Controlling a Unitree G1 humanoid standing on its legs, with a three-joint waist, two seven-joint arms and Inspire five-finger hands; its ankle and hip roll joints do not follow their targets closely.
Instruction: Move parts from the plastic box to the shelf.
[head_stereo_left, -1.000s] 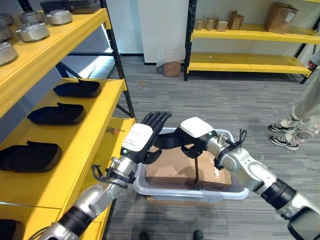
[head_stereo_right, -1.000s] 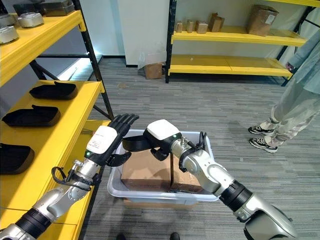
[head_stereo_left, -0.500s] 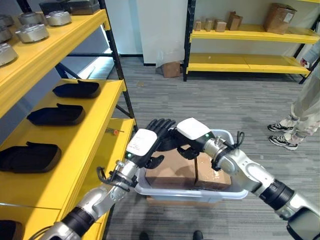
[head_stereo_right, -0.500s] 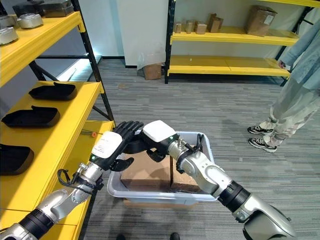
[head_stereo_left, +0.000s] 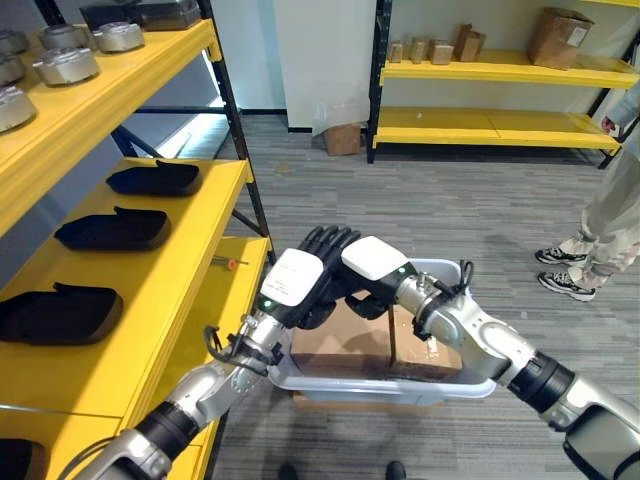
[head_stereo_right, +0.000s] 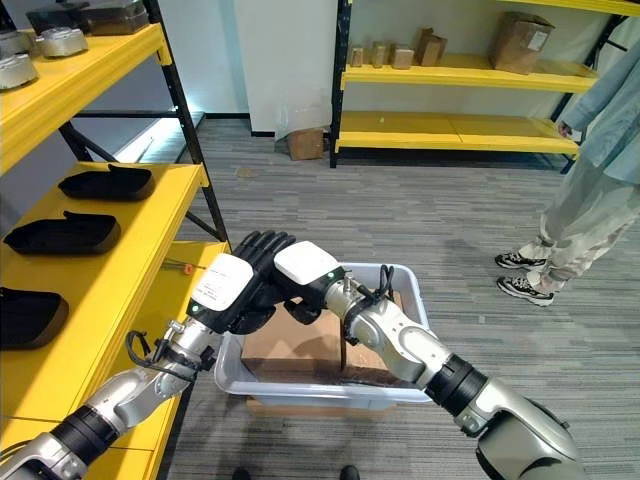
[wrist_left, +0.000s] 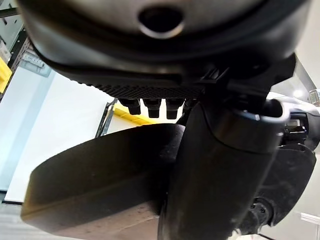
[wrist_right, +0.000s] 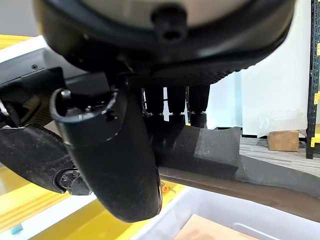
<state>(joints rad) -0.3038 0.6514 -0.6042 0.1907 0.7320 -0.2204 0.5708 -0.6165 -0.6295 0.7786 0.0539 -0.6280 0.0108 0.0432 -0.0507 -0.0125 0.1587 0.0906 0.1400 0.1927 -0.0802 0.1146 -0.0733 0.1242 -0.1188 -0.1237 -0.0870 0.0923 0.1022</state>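
Note:
A black moulded part (wrist_left: 100, 170) is between my two hands above the left end of the white plastic box (head_stereo_left: 452, 386). My left hand (head_stereo_left: 293, 280) is still open beside the part, not yet gripping it. My right hand (head_stereo_left: 374, 258) grips the same part (wrist_right: 215, 150) from the other side, thumb over it. In the eye views the hands hide most of the part. The yellow shelf (head_stereo_left: 190, 270) stands just left of the hands, with similar black parts (head_stereo_left: 112, 228) lying on it.
Two cardboard boxes (head_stereo_left: 340, 338) sit inside the plastic box. Grey metal parts (head_stereo_left: 65, 62) rest on the upper shelf level. A person (head_stereo_left: 605, 220) stands at the far right. More yellow shelving (head_stereo_left: 500, 70) with cartons lines the back wall.
The left hand moved right and closed in on the part; the right hand carried the part left to meet it. The hands, apart a second ago, are now close together.

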